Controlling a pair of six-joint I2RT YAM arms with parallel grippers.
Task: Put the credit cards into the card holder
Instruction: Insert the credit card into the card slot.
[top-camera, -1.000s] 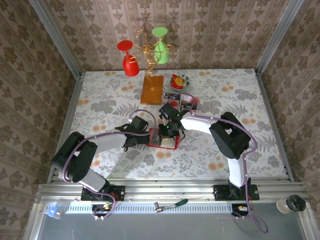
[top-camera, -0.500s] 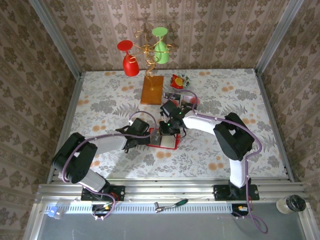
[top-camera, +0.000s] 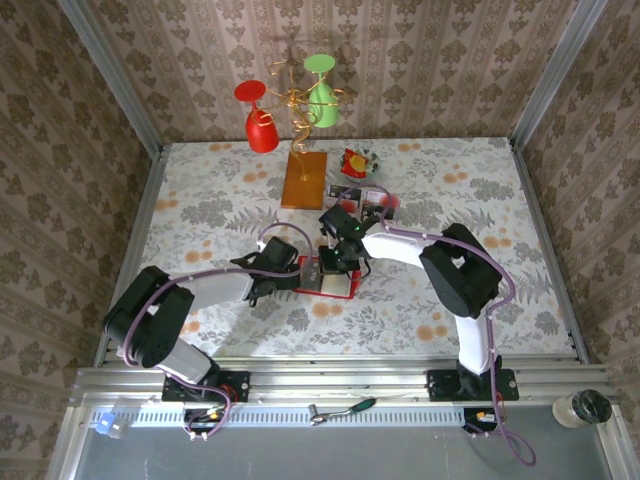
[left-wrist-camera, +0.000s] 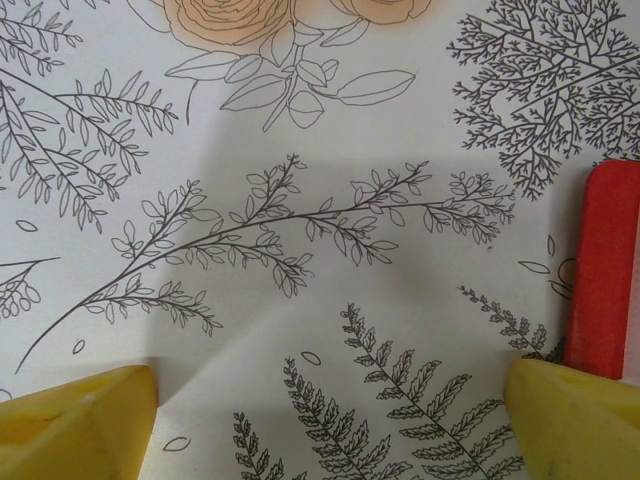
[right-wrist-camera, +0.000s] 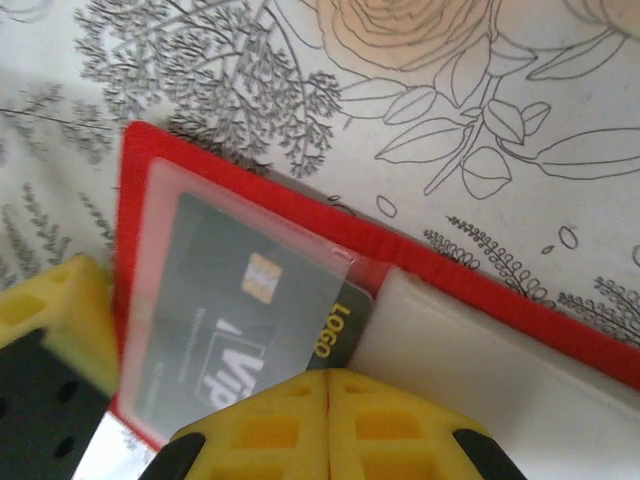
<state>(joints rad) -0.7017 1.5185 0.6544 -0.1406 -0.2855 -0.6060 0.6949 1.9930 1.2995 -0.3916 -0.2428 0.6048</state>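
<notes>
Standing wide open over the counter (left-wrist-camera: 300, 150), the left claw (left-wrist-camera: 330, 420) holds nothing, its finger just beside the red card holder (left-wrist-camera: 605, 260). The right claw (right-wrist-camera: 330, 400) is fully closed, tips meeting at the edge of a dark credit card (right-wrist-camera: 250, 320) in the holder's clear pocket.

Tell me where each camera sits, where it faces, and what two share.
Top external: above and behind the bases, looking down on the table; both arms, left gripper and right gripper at the card holder.
Left wrist: on the left arm, facing the table; open yellow fingers.
Right wrist: on the right arm, close over a credit card in the card holder; shut fingers.
Shared: both wrist views catch the card holder.
</notes>
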